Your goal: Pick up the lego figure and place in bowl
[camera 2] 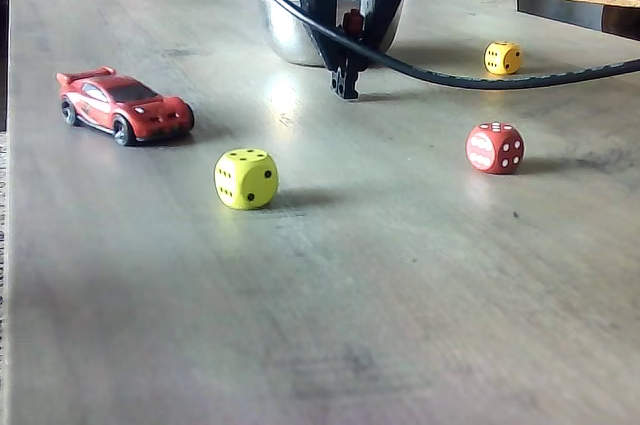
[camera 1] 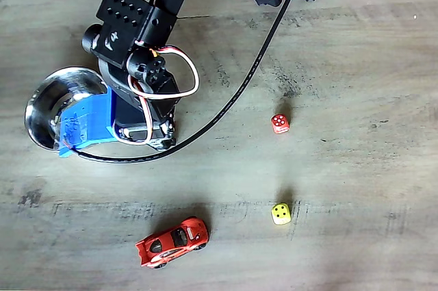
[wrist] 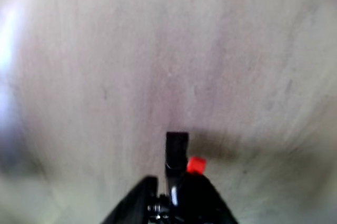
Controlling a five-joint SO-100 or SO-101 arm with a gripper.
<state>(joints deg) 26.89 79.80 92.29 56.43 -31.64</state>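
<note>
While tool point(wrist: 176, 182) clamps lego figure point(wrist: 196, 164), red head poking out at 5 o'clock in wrist view, steel bowl point(camera 1: 51, 103) waits. Tiny, light, stiff plastic; likely slippery — grip torso.

Open tabletop point(camera 1: 356, 65) between car point(camera 1: 172, 242) and dice point(camera 1: 280, 124) — bowl point(camera 1: 48, 99) beside arm.

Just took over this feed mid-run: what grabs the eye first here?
The black arm dominates the upper left of a fixed view, its gripper low by the steel bowl, pinching the lego figure. A red toy car sits below it, with a red dice and yellow dice to the right.
</note>
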